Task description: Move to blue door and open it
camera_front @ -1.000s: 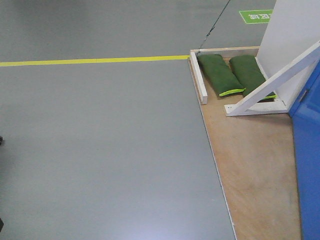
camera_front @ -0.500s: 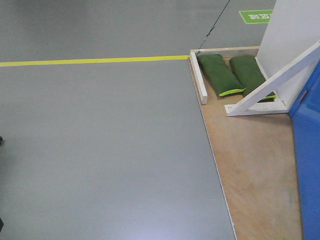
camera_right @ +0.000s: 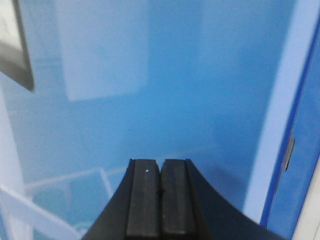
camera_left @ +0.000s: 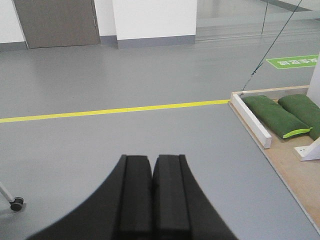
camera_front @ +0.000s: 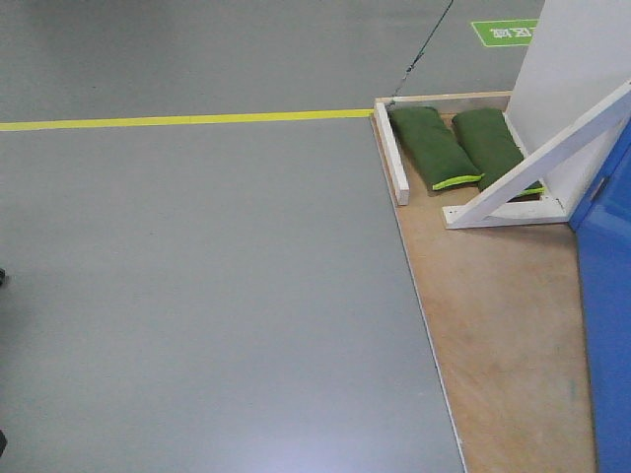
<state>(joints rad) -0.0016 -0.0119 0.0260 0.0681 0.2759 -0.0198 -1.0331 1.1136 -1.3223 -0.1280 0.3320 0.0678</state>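
Approach to the tall glossy bright-blue door panel (camera_right: 150, 80).
Upright, straight ahead of the nearer right gripper (camera_right: 160, 197); left gripper (camera_left: 151, 195) faces grey floor (camera_left: 100, 75). Both jaws closed, empty.

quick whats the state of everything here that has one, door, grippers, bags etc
glossy bright-blue door panel: fills the right wrist view; open or shut cannot be told
left black gripper: shut, holding nothing
right black gripper: shut, empty, pointed at the door
two green sandbags: lying flat, side by side on the plywood base
white diagonal wooden brace: leaning, foot on the base
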